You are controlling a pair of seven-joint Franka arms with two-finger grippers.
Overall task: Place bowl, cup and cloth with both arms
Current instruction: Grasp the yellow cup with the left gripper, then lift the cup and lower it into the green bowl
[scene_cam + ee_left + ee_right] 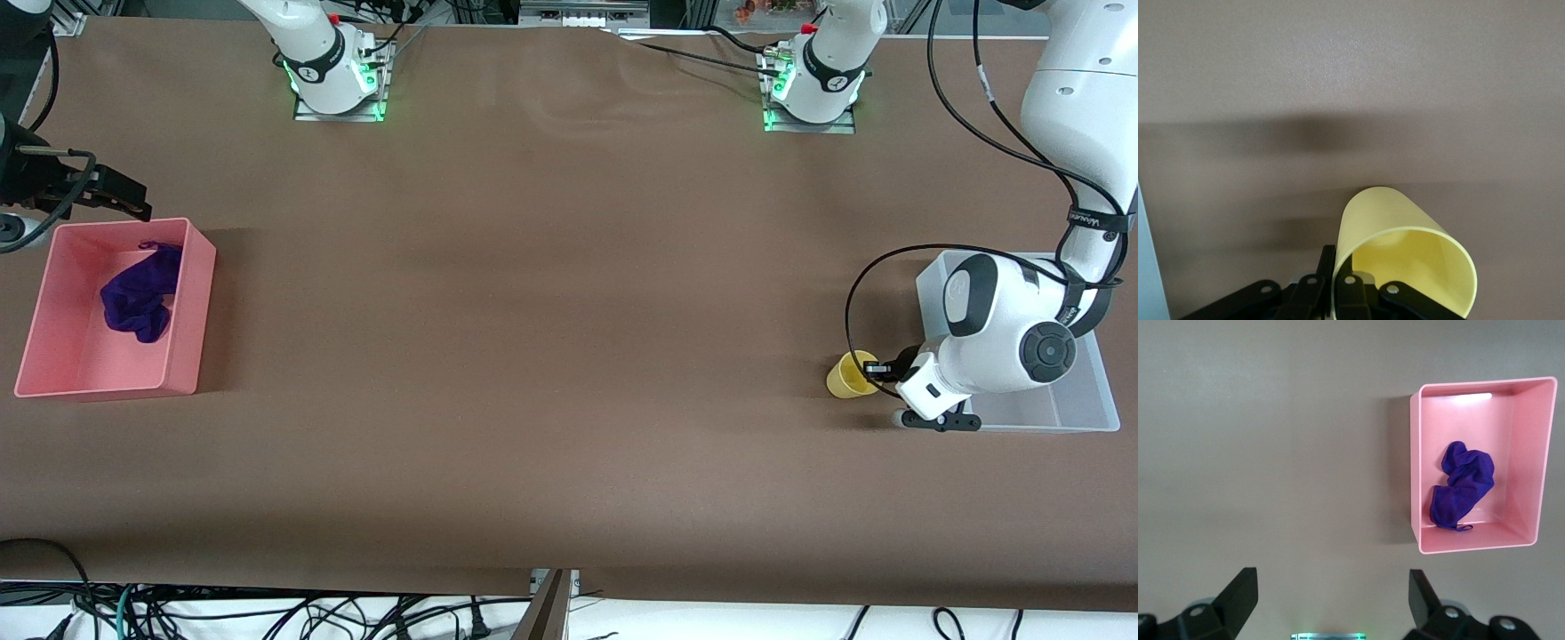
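Note:
The yellow cup (849, 375) is tipped on its side next to the clear bin, toward the table's middle. My left gripper (882, 367) is shut on its rim, one finger inside and one outside, as the left wrist view shows for the gripper (1340, 273) and the cup (1405, 247). I cannot tell if the cup touches the table. The purple cloth (138, 298) lies crumpled in the pink bin (191, 311); it also shows in the right wrist view (1461, 487). My right gripper (124, 196) (1331, 587) is open and empty above the table, beside the pink bin's farther corner. The bowl is not in view.
A clear rectangular plastic bin (1080, 418) stands at the left arm's end, mostly hidden under the left arm's wrist. The pink bin (1415, 487) stands at the right arm's end. Cables hang below the table's near edge.

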